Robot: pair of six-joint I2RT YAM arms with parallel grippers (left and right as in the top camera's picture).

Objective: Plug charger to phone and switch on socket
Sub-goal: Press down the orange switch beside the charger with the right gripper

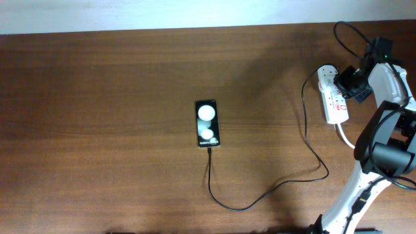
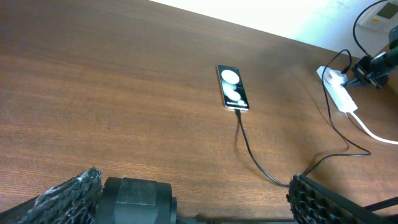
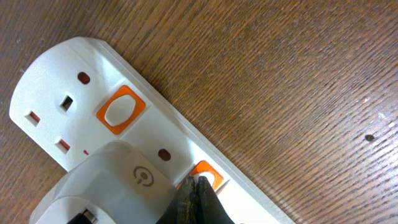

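The black phone lies mid-table, with two white spots on its face; it also shows in the left wrist view. The thin black charger cable runs from the phone's near end to the white adapter plugged into the white socket strip at the far right. My right gripper is shut, with its tips pressed on the orange switch beside the adapter. A second orange switch sits by the empty outlet. My left gripper is open and empty, raised well above the table.
The strip's thick white cord trails toward my right arm base. The table's back edge meets a white wall.
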